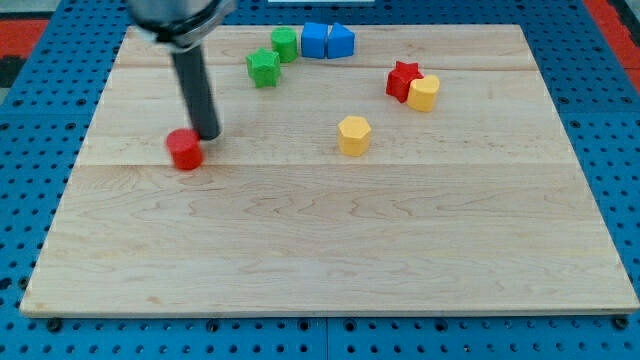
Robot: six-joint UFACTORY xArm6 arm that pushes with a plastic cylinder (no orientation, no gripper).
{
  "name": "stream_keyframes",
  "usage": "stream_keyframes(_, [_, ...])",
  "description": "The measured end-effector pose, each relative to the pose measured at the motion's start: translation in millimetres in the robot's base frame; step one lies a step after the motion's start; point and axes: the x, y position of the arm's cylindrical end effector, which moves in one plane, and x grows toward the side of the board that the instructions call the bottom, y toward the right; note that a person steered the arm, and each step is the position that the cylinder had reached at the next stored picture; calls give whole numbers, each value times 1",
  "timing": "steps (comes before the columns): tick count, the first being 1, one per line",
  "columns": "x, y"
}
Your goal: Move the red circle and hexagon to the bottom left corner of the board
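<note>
Wooden tabletop (pixel 330 260) lies smooth and pale, so blocks should slide easily on it. The dark rod ends in my tip (pixel 207 135), touching the red circle (pixel 185 149) at its upper right; there is no hand to open or close, only a push. That circle sits left of centre, looking light, rigid, likely to roll off a glancing contact. The yellow hexagon (pixel 354 134) waits near the middle, well apart; push both squarely from the upper right.
</note>
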Motion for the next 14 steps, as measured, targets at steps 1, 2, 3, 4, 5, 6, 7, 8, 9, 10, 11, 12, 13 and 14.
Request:
stream_keyframes(1, [87,-33])
stream_keyframes(2, [95,-48])
stream_keyframes(3, [65,-59])
stream_keyframes(4, [84,-120])
stream_keyframes(5, [112,-68])
stream_keyframes(6, [75,-24])
stream_keyframes(7, [49,111])
stream_keyframes(8, [28,245])
stream_keyframes(9, [-17,267])
stream_keyframes(10, [-9,154])
stream_keyframes(11, [20,55])
stream_keyframes(12, [-5,14])
stream_keyframes(13, [-10,-21])
stream_keyframes(14, [22,-58])
